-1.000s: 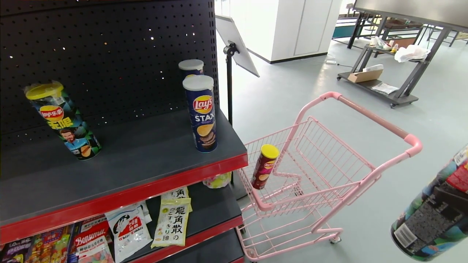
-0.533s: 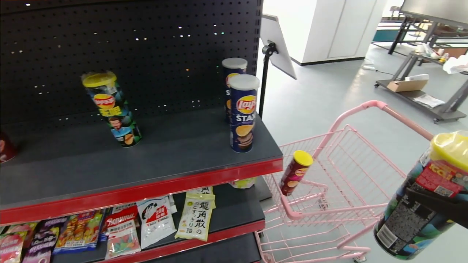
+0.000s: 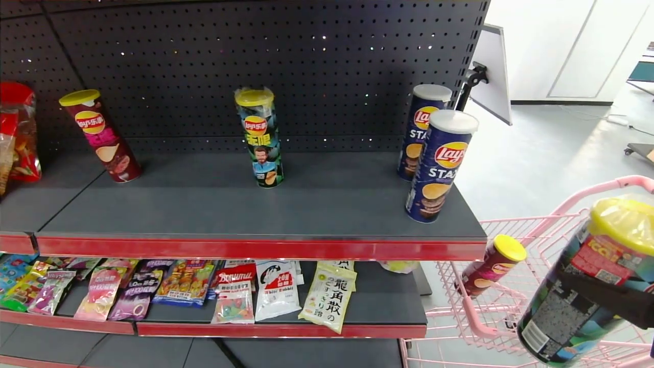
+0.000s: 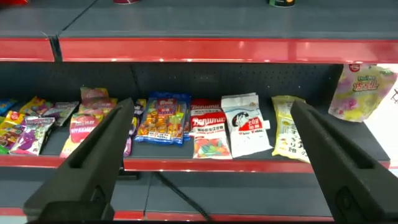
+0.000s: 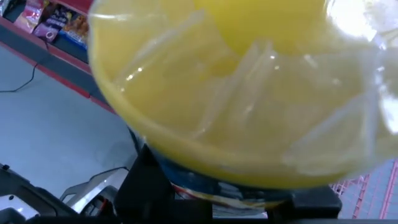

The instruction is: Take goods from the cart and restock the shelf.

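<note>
Fingers (image 3: pixel 615 301) of the right gripper (image 3: pixel 595 291) pinch a tilted, yellow-lidded chip can (image 3: pixel 559 317) in clear wrap at the pink cart (image 3: pixel 587 197), where a maroon can (image 3: pixel 488 268) leans in the basket just off the right end of the top shelf (image 3: pixel 255 214). The left gripper (image 4: pixel 211 107) hangs with fingers spread wide before the snack bags (image 4: pixel 208 127) on the lower shelf (image 4: pixel 373 149). On the top shelf a matching can (image 3: pixel 259 138) stands toward the back, two blue cans (image 3: pixel 439 166) at the right end, a dark-red can (image 3: pixel 102 135) toward the left.

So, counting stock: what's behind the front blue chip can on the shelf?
A second blue can stands behind the front blue can, which covers part of its side. Behind both is the pegboard.
</note>
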Tool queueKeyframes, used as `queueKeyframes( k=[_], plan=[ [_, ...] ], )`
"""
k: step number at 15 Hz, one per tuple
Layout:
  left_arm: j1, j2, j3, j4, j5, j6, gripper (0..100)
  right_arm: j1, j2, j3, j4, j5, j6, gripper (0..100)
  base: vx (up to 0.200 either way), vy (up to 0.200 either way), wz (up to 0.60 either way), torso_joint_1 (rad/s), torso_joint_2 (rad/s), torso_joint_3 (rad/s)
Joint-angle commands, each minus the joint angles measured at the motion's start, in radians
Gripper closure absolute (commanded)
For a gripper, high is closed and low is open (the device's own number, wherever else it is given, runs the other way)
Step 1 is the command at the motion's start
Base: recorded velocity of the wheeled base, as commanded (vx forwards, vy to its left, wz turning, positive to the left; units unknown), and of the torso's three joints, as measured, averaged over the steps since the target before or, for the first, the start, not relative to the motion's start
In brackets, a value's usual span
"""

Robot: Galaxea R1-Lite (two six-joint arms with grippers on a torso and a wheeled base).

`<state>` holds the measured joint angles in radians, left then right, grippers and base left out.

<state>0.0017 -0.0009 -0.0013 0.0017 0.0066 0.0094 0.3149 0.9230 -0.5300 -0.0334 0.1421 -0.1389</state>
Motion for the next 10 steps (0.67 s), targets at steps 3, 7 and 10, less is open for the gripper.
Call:
queueKeyframes(
  k=[3, 7, 10],
  plan=[
    [0.0, 0.001, 0.0, -0.002, 0.001, 0.004, 0, 0.001, 0.008, 0.064, -0.079, 0.005, -0.007, 100, 0.0, 0.067, 0.0, 0.002, 0.0, -0.001],
    [0.0, 0.001, 0.0, 0.0, 0.001, 0.004, 0, 0.016, 0.004, 0.1, -0.129, 0.114, -0.03, 100, 0.0, 0.2, 0.0, 0.006, 0.0, 0.004],
    [0.0, 0.001, 0.001, 0.0, 0.001, 0.003, 0, 0.018, 0.013, 0.102, -0.129, 0.149, -0.048, 100, 0.0, 0.2, 0.0, -0.001, 0.0, 0.005]
  ],
)
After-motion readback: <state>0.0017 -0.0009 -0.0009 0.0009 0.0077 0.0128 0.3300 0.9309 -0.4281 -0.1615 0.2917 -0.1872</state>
